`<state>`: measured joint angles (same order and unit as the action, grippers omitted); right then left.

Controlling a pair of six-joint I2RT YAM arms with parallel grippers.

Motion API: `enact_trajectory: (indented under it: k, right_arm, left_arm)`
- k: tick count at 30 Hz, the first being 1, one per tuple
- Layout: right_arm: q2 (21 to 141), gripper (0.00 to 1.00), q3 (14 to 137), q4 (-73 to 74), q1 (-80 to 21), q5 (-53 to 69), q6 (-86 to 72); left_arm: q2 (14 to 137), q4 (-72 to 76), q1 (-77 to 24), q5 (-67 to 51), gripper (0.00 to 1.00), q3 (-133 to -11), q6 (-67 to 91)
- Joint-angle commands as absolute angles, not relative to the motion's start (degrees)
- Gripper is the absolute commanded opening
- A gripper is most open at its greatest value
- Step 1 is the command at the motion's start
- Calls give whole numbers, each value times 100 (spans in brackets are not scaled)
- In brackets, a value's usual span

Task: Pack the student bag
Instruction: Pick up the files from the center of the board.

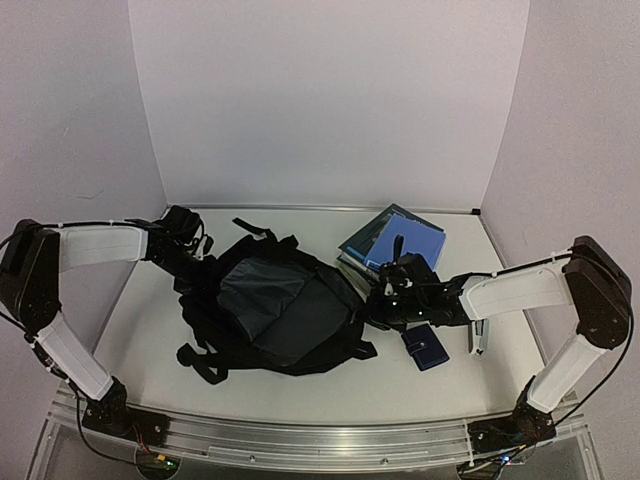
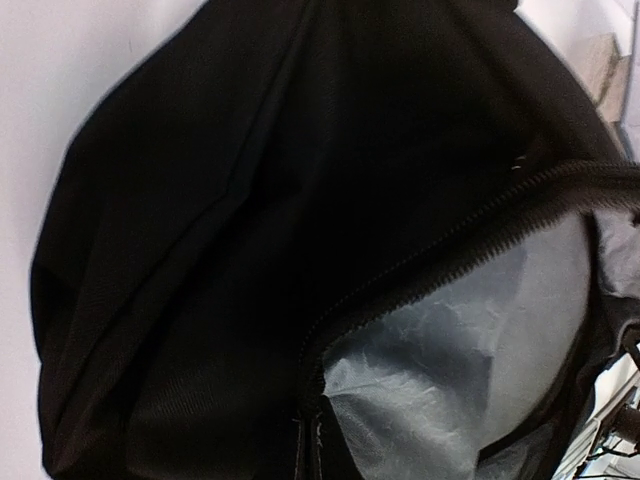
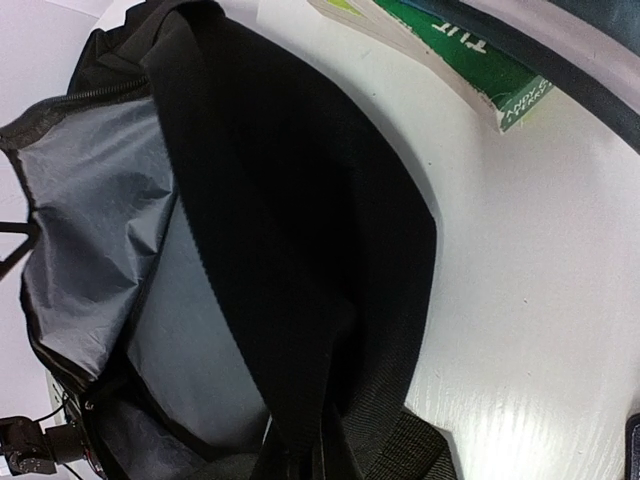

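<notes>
Two end effectors work on the student bag (image 1: 275, 310). It lies in the middle of the tabletop (image 1: 330, 385) with its mouth open and its grey lining (image 3: 90, 200) showing. Our left end effector (image 1: 185, 232) is closed tight at the bag's far left edge. Our right end effector (image 1: 385, 298) is closed tight at its right edge. Each looks to be pinching the black cloth.

We think the step is holding the mouth open. To do it well, we should pull the two edges gently apart and a bit up, so the zipper (image 2: 450, 240) does not sag over the hole. We should not tug so hard that the bag slides.

A green book (image 3: 470, 60) beside the bag has white letters, but they are tilted and cut off, so we cannot read them all. We see no brand on the bag.
</notes>
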<state>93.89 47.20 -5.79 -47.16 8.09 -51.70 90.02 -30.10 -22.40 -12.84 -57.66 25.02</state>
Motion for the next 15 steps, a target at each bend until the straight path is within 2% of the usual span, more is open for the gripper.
enact_trajectory:
  k: [1,4,7,11,15]
  right_arm:
    - [9390,0,4812,-466,-4677,604,-5124]
    - [9324,0,4857,-466,-4681,609,-5064]
    - [9188,3,4897,-463,-4683,618,-4988]
    - [9029,27,4958,-457,-4679,658,-4887]
    - [8896,43,4997,-459,-4678,690,-4858]
  left_arm:
    - [9237,-2363,-2197,-1683,0,-5633,2748]
    - [9184,-2248,-2198,-1726,1,-5597,2803]
    - [9100,-2181,-2197,-1806,11,-5622,2829]
    - [9085,-2168,-2197,-1878,28,-5677,2836]
    - [8995,-2049,-2197,-1925,46,-5629,2901]
